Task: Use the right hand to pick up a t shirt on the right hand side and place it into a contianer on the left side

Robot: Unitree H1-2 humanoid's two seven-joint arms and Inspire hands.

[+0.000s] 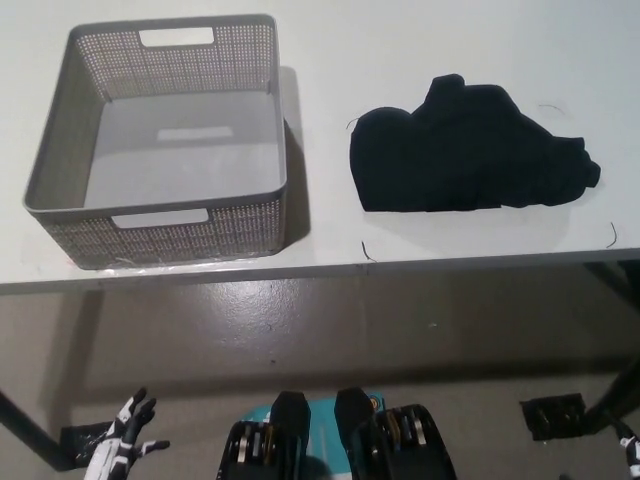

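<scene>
A crumpled black t-shirt [470, 150] lies on the right part of the white table [330, 40], close to the front edge. A grey perforated basket [60, 140] with cut-out handles stands on the left part and is empty. My white left hand [125, 445] hangs low at the lower left, below the table's level, with its fingers apart and nothing in it. Only a sliver of my black right hand [631, 450] shows at the bottom right edge, well below and in front of the shirt.
The table's front edge [320, 270] runs across the middle of the picture, with grey floor below it. Dark table legs slant at the lower left [20, 420] and lower right [615, 400]. A gap of bare tabletop separates basket and shirt.
</scene>
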